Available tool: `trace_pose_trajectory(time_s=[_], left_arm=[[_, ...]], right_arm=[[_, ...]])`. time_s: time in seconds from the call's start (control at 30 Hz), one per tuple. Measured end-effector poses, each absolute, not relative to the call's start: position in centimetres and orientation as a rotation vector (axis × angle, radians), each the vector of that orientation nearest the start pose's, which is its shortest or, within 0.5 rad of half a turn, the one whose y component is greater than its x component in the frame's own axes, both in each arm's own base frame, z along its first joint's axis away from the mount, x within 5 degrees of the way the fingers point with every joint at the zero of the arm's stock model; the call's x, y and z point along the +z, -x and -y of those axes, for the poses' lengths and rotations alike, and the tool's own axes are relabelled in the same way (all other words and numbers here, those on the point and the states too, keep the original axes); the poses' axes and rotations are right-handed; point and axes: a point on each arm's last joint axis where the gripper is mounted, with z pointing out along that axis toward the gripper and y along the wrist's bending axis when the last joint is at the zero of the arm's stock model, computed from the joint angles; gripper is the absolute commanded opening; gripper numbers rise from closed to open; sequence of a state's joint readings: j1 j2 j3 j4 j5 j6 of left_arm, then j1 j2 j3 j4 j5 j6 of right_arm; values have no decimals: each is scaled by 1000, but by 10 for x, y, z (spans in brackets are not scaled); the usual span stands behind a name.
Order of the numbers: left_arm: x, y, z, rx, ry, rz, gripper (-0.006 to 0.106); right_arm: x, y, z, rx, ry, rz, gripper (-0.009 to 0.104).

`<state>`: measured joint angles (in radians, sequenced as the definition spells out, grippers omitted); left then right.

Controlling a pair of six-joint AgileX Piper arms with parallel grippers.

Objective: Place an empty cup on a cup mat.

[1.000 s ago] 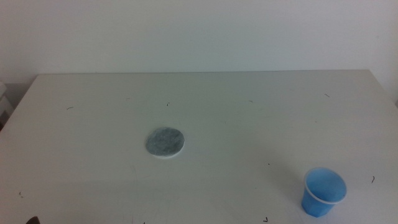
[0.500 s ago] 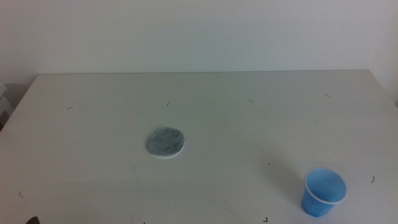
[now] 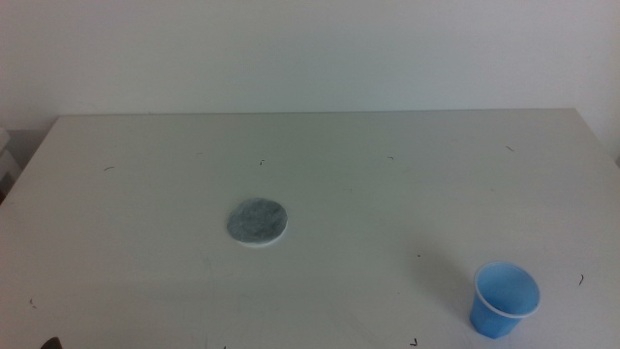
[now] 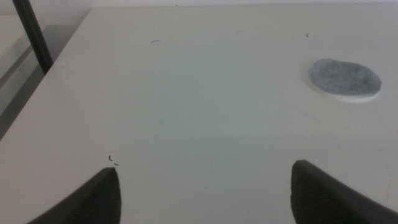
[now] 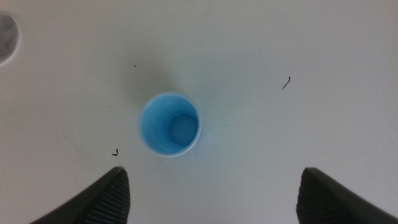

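The blue cup (image 3: pixel 505 300) stands upright and empty near the table's front right corner. It also shows from above in the right wrist view (image 5: pixel 169 124). The grey round cup mat (image 3: pixel 258 222) lies flat left of the table's middle, and shows in the left wrist view (image 4: pixel 344 79) and at the edge of the right wrist view (image 5: pixel 6 34). My right gripper (image 5: pixel 211 190) is open and hangs above the table with the cup just ahead of its jaws. My left gripper (image 4: pixel 205 190) is open and empty over the table's front left part, far from the mat.
The white table (image 3: pixel 387 184) has small dark specks on it. A dark pole (image 4: pixel 34 34) stands beyond the table's left edge in the left wrist view. A pale wall stands behind the table.
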<state>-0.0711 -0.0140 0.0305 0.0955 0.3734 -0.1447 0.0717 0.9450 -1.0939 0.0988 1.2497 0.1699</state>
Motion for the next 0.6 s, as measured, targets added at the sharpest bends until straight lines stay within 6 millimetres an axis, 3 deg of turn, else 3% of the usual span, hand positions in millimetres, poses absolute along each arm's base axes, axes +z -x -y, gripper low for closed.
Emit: trace_pose_trajectory(time_s=[0.23,0.6], left_arm=[[170,-53,1,-55,10,-1872,105],[170,-53,1,-55,10,-1872,105]], right_arm=[[359,-183,-24,214,-138,-2707,94],[327,-213,-54,132,55,-2857,94]])
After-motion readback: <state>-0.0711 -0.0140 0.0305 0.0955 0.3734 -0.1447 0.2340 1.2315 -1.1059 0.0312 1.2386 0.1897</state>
